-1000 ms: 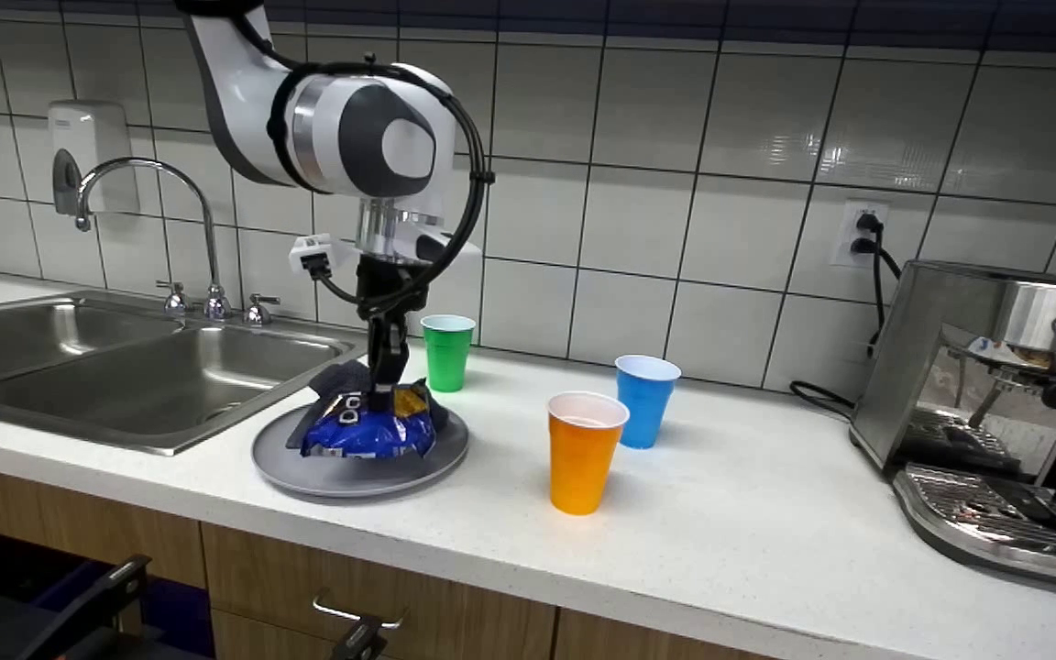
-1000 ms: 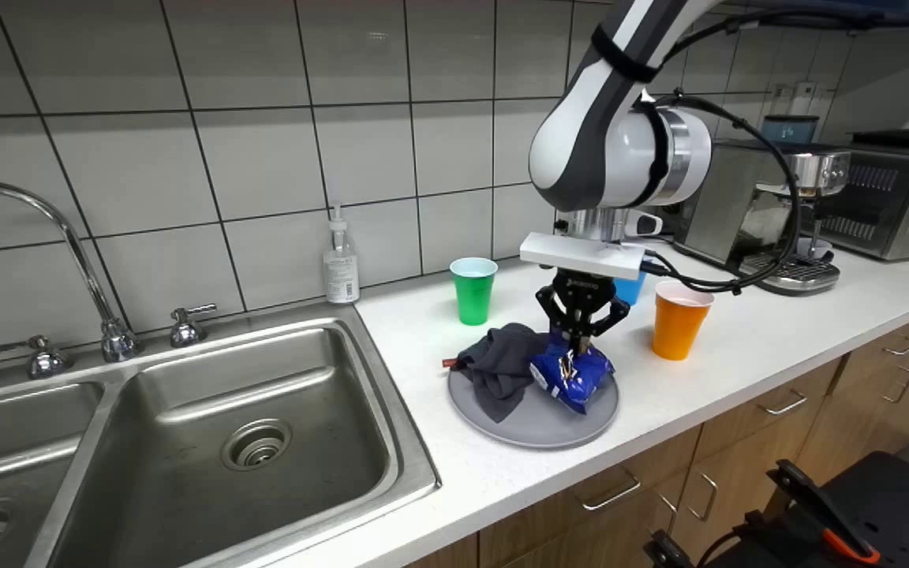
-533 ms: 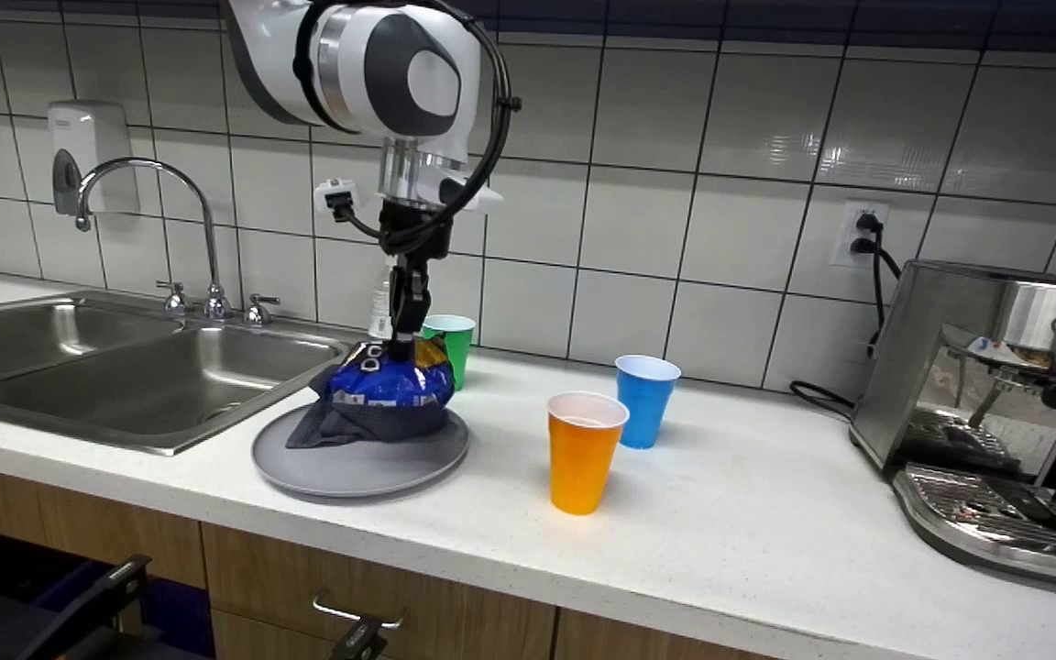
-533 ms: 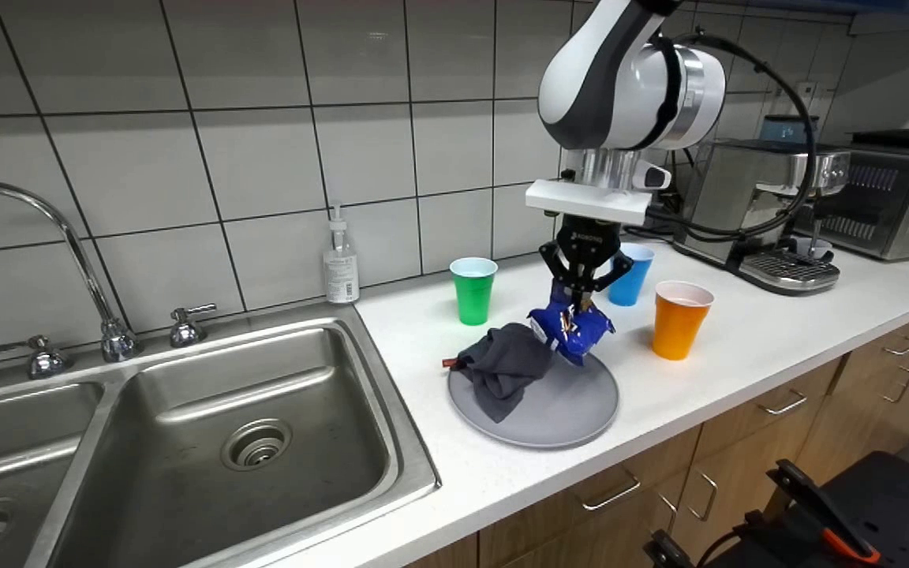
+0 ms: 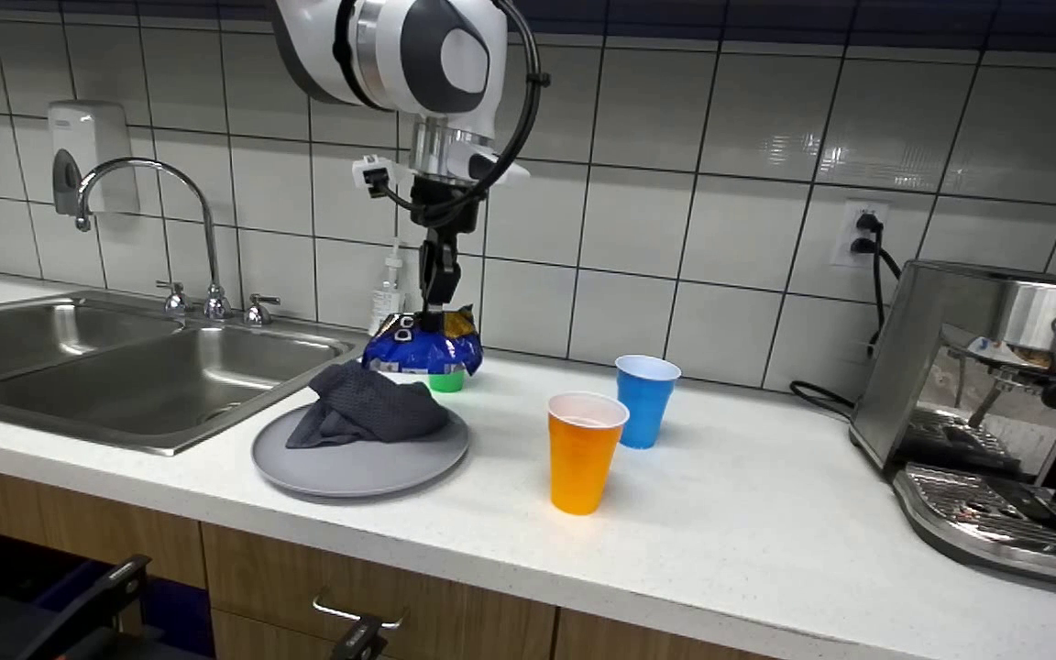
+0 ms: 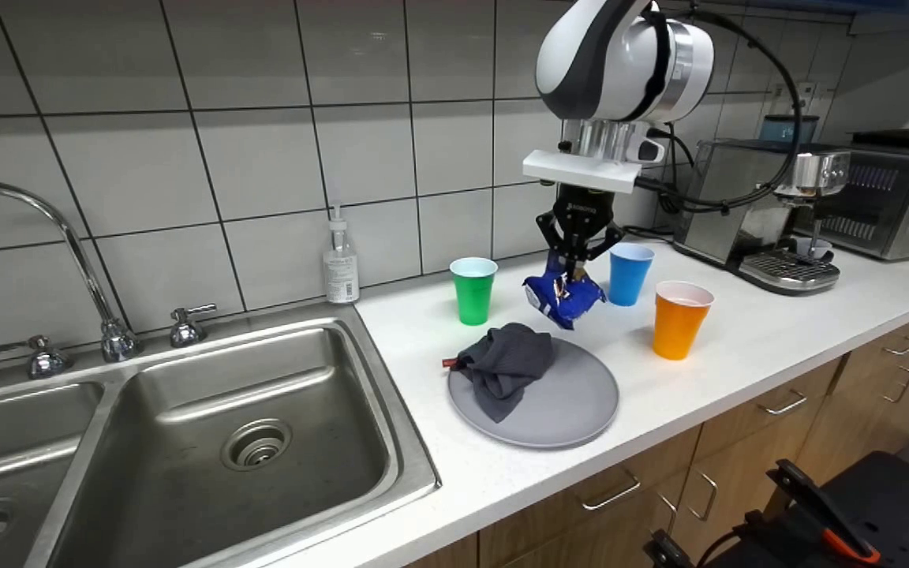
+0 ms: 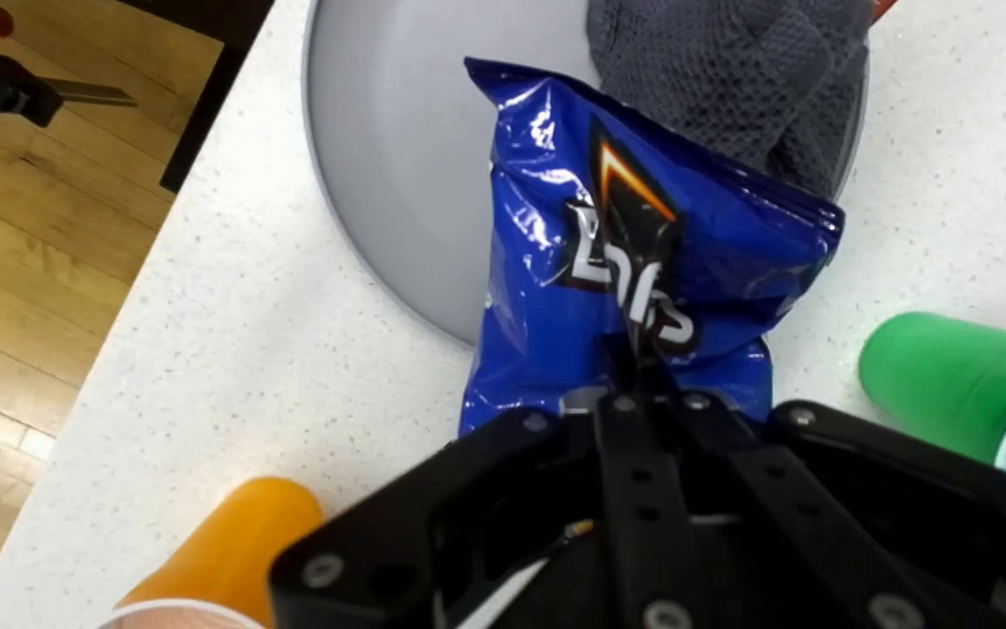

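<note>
Blue Doritos bag (image 6: 561,300), right of center in an exterior view, aloft near the gray plate (image 6: 573,402); pinched tight by the fingers (image 5: 432,319) at midsection, presumably for firm purchase on loose folds. Dark cloth (image 6: 506,363) heaped on the plate's left side there.

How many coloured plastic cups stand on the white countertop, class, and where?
3: a green plastic cup behind the round grey plate; an orange plastic cup right of the plate in both exterior views; a blue plastic cup behind the orange one. Others may be hidden.
</note>
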`<state>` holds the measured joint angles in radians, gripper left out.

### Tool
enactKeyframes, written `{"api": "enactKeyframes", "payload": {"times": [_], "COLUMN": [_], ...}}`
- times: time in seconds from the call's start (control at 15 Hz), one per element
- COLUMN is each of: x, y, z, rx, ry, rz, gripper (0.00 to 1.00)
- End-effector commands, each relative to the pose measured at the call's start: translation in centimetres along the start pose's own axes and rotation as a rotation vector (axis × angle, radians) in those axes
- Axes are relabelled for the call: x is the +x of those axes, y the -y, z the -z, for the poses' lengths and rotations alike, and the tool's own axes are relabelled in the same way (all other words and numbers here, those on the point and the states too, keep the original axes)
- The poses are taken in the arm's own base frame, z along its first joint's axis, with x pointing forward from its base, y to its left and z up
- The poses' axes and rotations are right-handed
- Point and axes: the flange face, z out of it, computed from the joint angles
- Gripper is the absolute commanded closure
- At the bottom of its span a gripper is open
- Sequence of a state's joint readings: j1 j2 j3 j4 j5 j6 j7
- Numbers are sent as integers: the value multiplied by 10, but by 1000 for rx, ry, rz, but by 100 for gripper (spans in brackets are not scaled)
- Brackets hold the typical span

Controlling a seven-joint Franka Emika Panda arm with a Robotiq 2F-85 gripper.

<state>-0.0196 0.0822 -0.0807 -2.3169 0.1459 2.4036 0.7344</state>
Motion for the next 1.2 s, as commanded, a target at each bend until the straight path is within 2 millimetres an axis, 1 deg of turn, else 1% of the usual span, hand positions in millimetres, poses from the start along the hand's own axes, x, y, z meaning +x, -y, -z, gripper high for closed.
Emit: {"api": "enactKeyframes", "payload": {"times": [0.0, 0.33, 0.47, 0.73, 1.13], "x": [30, 74, 90, 117, 143], "y": [8, 16, 20, 32, 54], "z": [16, 25, 22, 7, -33], "rx": [-2, -1, -7, -16, -49], "ry": [10, -13, -19, -18, -22], "rz": [-2, -53, -73, -102, -125], "gripper": [100, 100, 100, 100, 100]}}
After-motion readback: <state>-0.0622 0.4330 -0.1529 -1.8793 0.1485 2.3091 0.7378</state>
